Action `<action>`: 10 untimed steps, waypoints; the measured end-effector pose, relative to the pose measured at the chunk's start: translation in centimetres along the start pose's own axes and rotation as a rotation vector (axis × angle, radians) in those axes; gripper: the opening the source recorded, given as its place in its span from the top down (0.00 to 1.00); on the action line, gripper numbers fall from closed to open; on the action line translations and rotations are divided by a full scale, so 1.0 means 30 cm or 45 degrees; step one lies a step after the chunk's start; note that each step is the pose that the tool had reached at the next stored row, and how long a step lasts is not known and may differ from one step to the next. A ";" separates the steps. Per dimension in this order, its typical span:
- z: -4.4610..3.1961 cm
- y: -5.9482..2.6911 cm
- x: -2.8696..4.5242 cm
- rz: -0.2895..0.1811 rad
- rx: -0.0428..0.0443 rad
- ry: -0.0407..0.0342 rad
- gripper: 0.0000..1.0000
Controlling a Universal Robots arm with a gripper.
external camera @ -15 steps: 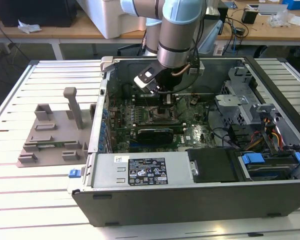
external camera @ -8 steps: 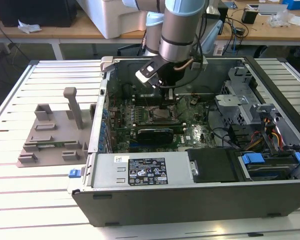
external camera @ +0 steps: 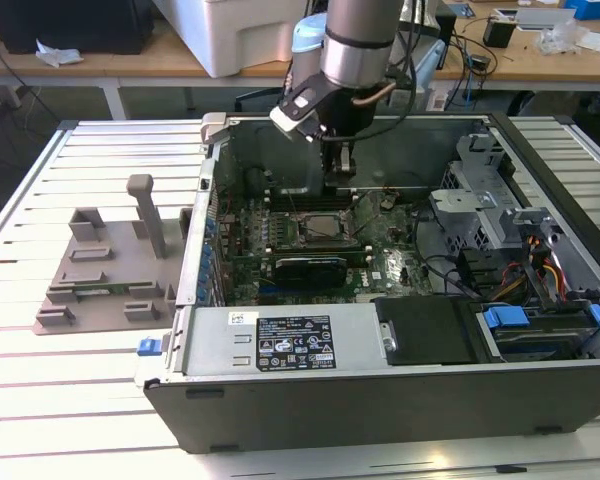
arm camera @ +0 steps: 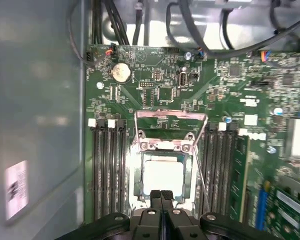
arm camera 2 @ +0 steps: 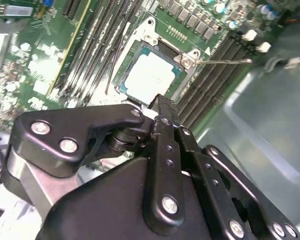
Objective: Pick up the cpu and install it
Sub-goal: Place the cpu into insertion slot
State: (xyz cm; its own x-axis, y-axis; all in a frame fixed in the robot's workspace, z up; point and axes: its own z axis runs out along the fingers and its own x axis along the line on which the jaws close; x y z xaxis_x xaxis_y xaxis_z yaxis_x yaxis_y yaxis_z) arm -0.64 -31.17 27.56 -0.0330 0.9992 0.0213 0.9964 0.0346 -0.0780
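- grey, cylindrical arm (external camera: 358,30) with a black ring
- matte black gripper (arm camera: 162,193), linkage bars studded with silver screws (arm camera 2: 41,128)
- thin cable (external camera: 382,95) at the wrist

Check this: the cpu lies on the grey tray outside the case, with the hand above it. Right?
No. The cpu lies in the motherboard socket inside the case, not on the grey tray, as both wrist views show. The hand is above it.

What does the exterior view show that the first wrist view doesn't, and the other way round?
Exterior view: the grey tray beside the computer case, and the arm's wrist. First wrist view: the coin battery and the open metal frame. Both: the cpu lying in the socket, the shut gripper close above it.
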 end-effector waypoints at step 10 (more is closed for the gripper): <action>-0.083 -0.006 0.002 0.000 0.000 0.0004 0.89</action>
State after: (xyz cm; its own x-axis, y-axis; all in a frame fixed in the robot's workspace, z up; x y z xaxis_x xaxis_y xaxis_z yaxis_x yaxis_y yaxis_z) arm -0.64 -31.17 30.05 -0.0331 0.9992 0.0216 0.9964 0.0346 -0.0780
